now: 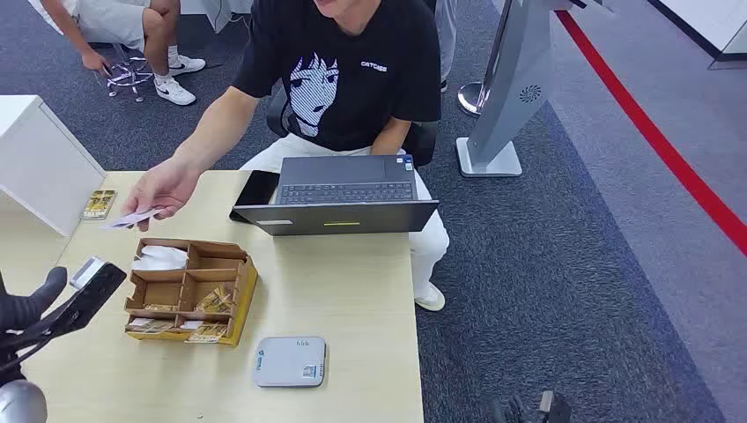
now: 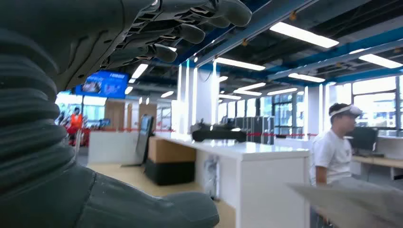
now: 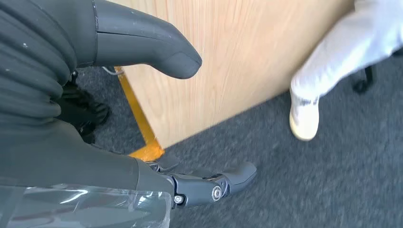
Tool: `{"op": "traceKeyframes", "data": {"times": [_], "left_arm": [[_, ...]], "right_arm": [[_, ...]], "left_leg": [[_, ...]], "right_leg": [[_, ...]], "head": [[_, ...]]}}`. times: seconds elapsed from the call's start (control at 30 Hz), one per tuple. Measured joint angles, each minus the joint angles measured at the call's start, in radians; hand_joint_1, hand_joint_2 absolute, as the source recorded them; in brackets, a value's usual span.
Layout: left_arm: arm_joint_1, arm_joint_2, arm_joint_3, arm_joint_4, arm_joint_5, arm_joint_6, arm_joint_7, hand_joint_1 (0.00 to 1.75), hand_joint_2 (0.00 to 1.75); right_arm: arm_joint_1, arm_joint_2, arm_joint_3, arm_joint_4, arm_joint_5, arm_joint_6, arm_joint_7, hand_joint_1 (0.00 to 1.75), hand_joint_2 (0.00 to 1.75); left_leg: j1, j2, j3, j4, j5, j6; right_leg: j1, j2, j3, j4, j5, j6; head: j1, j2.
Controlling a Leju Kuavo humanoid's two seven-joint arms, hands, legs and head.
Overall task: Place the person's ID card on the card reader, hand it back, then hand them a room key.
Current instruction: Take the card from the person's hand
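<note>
A seated person in a black T-shirt reaches across the table and holds out a pale ID card [image 1: 130, 217] in their hand [image 1: 163, 187]. My left hand [image 1: 55, 308] is raised at the table's near left corner, fingers stretched flat and thumb down, nothing in it, a short way below the card. In the left wrist view that hand [image 2: 119, 52] is spread open, and the blurred card [image 2: 354, 204] is out beyond it. The white card reader [image 1: 290, 361] lies at the table's front. A wooden organiser [image 1: 189, 291] holds room key cards [image 1: 211, 301]. My right hand [image 3: 142, 118] hangs open beside the table's edge.
An open laptop [image 1: 339, 196] stands in front of the person, with a black tablet [image 1: 257, 188] beside it. A small pale flat item [image 1: 85, 270] by my left hand is part of its wrist camera mount. A yellow packet [image 1: 99, 204] and a white cabinet [image 1: 40, 163] are at the far left.
</note>
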Motion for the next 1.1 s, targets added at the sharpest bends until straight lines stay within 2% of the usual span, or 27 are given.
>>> {"op": "traceKeyframes", "data": {"times": [0.07,0.2,0.3,0.43,1.1], "left_arm": [[-0.030,0.015,-0.019,0.032,-0.013,0.003,0.002,0.00,1.75],[-0.139,0.069,-0.090,0.134,-0.063,0.026,0.007,0.00,1.75],[-0.185,0.092,-0.133,0.174,-0.096,0.047,0.010,0.00,1.75],[-0.221,0.109,-0.170,0.207,-0.120,0.066,0.010,1.75,1.75],[-0.222,0.130,-0.199,0.215,-0.103,0.077,0.003,1.75,1.75]], "right_arm": [[-0.004,-0.002,0.014,0.009,0.002,-0.006,-0.002,0.00,1.75],[-0.020,-0.008,0.072,0.041,-0.001,-0.026,-0.012,0.00,1.75],[-0.026,-0.009,0.112,0.058,-0.014,-0.036,-0.020,0.00,1.75],[-0.028,-0.012,0.157,0.071,-0.040,-0.040,-0.023,0.00,1.75],[-0.018,-0.022,0.222,0.082,-0.069,-0.053,-0.033,0.00,1.75]], "left_leg": [[0.000,0.000,-0.001,0.000,0.001,0.001],[0.000,0.001,-0.005,0.001,0.002,0.002],[-0.001,0.002,-0.006,0.001,0.002,0.002],[0.000,0.001,-0.007,0.001,0.002,0.002],[0.000,0.002,-0.008,0.001,0.002,0.002]], "right_leg": [[0.000,0.000,-0.001,0.000,0.001,0.000],[0.000,0.002,-0.005,0.000,0.003,0.001],[-0.001,0.002,-0.006,0.000,0.003,0.001],[-0.001,0.002,-0.007,0.000,0.003,0.001],[0.000,0.002,-0.008,0.000,0.003,0.001]], "head": [[0.000,0.000],[0.001,0.000],[0.001,0.000],[0.001,0.000],[0.001,0.000]]}}
